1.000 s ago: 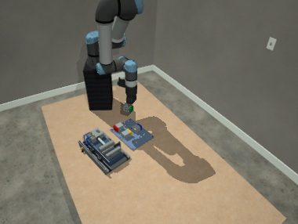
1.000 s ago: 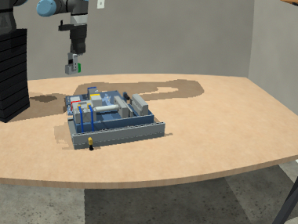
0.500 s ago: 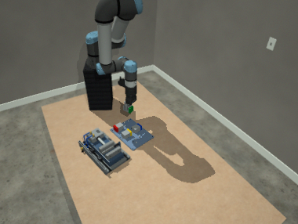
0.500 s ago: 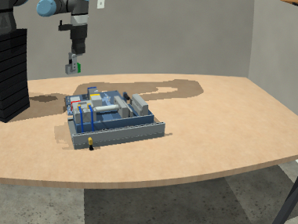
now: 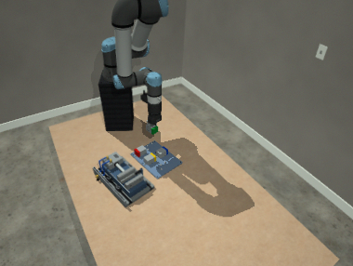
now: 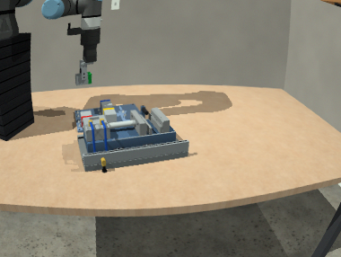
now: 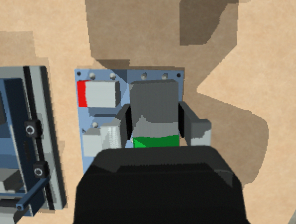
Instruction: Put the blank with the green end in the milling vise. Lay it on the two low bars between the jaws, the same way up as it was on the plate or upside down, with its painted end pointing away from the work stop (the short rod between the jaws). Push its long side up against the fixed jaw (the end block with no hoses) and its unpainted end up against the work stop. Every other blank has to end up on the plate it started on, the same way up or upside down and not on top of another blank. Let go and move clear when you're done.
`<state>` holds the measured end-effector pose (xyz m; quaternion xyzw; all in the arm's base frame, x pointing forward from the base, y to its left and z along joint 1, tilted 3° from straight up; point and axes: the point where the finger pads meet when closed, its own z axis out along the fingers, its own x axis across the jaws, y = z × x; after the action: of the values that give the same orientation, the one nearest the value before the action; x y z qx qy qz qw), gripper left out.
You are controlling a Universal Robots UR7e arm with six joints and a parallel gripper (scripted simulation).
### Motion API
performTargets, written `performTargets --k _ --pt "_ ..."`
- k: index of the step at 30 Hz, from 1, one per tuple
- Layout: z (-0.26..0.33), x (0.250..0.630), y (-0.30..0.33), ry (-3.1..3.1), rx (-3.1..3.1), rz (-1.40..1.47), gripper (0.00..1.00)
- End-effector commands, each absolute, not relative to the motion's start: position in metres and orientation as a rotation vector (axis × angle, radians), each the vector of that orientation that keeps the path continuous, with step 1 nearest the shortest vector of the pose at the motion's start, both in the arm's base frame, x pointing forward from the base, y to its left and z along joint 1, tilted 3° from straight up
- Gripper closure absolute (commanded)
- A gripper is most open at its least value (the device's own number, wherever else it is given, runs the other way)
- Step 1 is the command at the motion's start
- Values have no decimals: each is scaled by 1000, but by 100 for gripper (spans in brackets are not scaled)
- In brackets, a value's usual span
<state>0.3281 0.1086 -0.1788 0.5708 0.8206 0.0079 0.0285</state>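
The pincer (image 6: 83, 77) hangs well above the tabletop (image 6: 251, 135), its fingers clamped on the grey blank with the green end (image 7: 155, 122); in the wrist view the blank fills the gap between the two dark fingers, its green end nearest the camera. The blank is clear of both the plate and the vise, held in the air over the blue plate (image 5: 173, 164). On that plate the blank with the red end (image 7: 100, 94) lies near the row of holes at the far edge, and in the top view a blank with a yellow end (image 5: 150, 157) lies beside it. The milling vise (image 6: 135, 150) sits on the tabletop just beside the plate, with blue hoses (image 6: 99, 135) at one end block and a light rod between that block and the moving jaw.
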Motion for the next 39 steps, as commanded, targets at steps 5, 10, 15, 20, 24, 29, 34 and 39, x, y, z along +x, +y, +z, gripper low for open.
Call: performTargets --k 5,10,15,20,24,29,34,39 --pt "-179 328 109 2337 2014 33 100" --pt "-179 328 109 2337 2014 33 100" --pt "-179 328 109 2299 2058 36 100" --pt "-179 328 109 2101 2262 42 100" --pt "-179 328 109 2101 2262 42 100" --pt "-179 328 109 2101 2262 42 100" --pt "-179 328 109 2002 2351 46 100" --pt "-179 328 109 1928 2414 47 100"
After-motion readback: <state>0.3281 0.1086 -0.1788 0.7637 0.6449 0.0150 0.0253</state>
